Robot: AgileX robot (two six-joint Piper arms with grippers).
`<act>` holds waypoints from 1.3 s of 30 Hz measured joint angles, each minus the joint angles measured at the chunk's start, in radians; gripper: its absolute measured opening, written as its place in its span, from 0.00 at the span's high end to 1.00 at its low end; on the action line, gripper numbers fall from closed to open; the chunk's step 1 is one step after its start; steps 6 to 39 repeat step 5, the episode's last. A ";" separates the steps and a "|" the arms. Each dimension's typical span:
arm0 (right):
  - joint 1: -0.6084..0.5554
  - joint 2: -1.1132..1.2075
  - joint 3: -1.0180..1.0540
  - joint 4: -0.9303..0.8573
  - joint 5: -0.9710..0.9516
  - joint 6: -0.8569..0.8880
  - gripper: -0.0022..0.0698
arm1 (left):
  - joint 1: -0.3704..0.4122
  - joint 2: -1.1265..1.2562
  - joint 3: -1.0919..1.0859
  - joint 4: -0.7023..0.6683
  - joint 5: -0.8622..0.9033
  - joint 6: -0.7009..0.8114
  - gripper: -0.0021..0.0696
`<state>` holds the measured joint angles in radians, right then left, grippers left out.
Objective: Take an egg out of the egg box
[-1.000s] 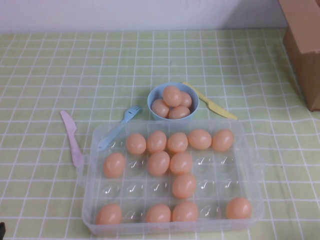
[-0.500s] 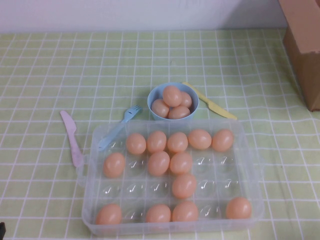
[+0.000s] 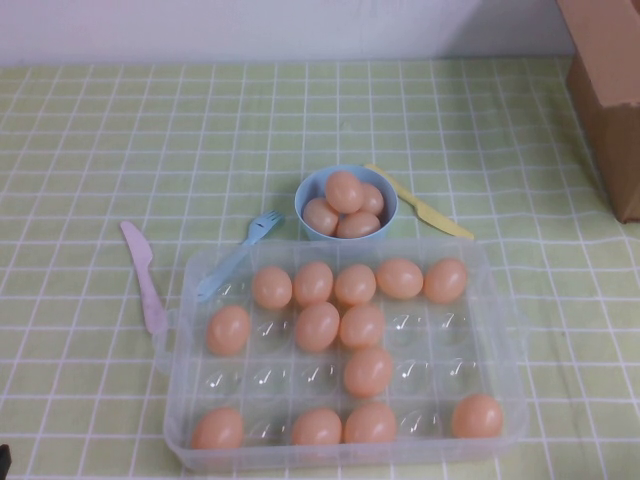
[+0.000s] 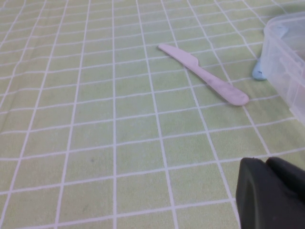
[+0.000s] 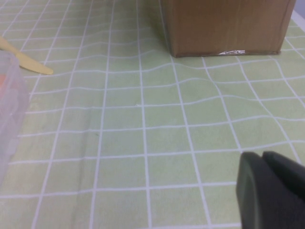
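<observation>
The clear plastic egg box point(image 3: 503, 300) sits at the front middle of the table and holds several orange-tan eggs, one near its centre point(image 3: 369, 371). Only the tip of my left gripper shows in the high view, at the bottom left corner. In the left wrist view my left gripper point(image 4: 267, 164) is shut and empty, low over the cloth left of the egg box's corner point(image 4: 286, 52). In the right wrist view my right gripper point(image 5: 263, 157) is shut and empty over the cloth, with the egg box's edge point(image 5: 9, 105) off to one side.
A light-blue bowl point(image 3: 305, 195) with several eggs stands behind the box. A blue fork point(image 3: 240, 252), a pink knife point(image 3: 144, 275) and a yellow knife point(image 3: 420, 203) lie around it. A cardboard box point(image 3: 610, 90) stands at the back right.
</observation>
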<state>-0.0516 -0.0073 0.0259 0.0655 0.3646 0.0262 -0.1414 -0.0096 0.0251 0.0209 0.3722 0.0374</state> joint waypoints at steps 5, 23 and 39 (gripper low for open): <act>0.000 0.000 0.000 0.000 0.002 0.000 0.99 | 0.000 0.000 0.000 0.000 0.000 0.000 0.98; 0.000 0.000 0.000 0.000 0.002 0.000 0.99 | 0.000 0.000 0.000 0.000 0.000 0.000 0.98; 0.000 0.000 0.000 0.000 0.002 0.000 0.99 | 0.000 0.000 0.000 0.000 0.000 0.000 0.98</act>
